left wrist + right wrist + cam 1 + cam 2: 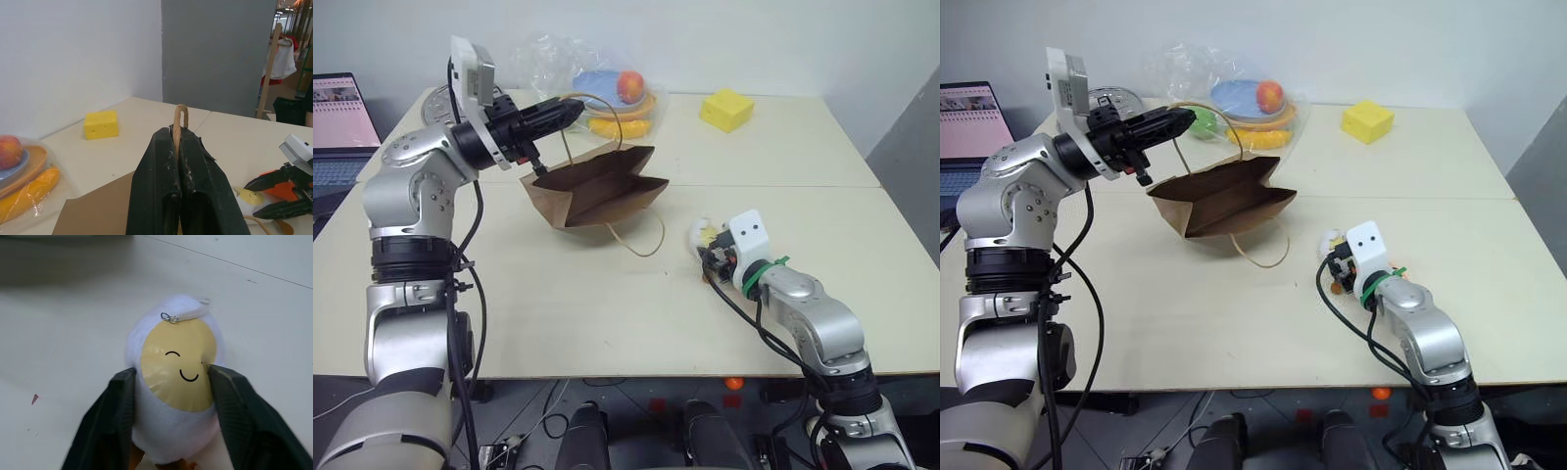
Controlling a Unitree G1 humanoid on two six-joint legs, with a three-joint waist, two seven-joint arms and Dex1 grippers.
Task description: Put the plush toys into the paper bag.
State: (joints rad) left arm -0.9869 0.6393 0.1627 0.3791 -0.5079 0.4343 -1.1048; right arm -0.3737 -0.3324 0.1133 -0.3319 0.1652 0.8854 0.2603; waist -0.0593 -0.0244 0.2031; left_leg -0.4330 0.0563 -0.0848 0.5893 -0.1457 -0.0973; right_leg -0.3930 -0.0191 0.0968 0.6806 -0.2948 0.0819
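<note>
Left end effector [570, 111] clenched on the paper bag's handle [180, 122], lifting the paper bag [592, 186] over the cream table [558, 304]. Right end effector [171, 396] grasps the egg plush toy [173, 382] near right; grey wall [215, 49] beyond.

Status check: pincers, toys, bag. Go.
Left pincer shut on bag handle, holding paper bag open above table. Right pincer closed around white egg toy on table. Path from toy to bag unobstructed.

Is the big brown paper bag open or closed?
Open. The brown paper bag hangs tipped from one handle pinched in the left gripper, and its mouth gapes wide, showing the inside.
</note>
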